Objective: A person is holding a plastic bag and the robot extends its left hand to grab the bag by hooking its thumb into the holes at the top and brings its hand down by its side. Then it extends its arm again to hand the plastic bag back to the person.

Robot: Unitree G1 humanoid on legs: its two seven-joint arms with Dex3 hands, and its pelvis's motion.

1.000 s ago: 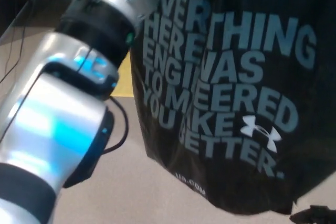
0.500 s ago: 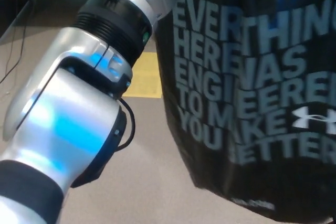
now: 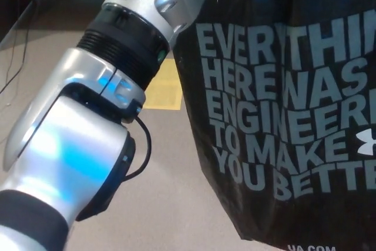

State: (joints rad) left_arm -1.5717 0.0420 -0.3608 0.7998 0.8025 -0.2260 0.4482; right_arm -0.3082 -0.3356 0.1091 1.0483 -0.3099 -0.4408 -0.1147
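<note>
Floor (image 3: 164, 204): tan, plain, filling the background; one yellow patch (image 3: 163, 89) lies on it beside the bag's left edge. Left arm (image 3: 88, 127): silver with black joints, running from the lower left corner up to the top edge. Left robot hand: out of frame, grip cannot be told. Right robot hand: not visible. Plastic bag (image 3: 282, 116): black, pale block lettering, hanging over the floor, filling the right half.
</note>
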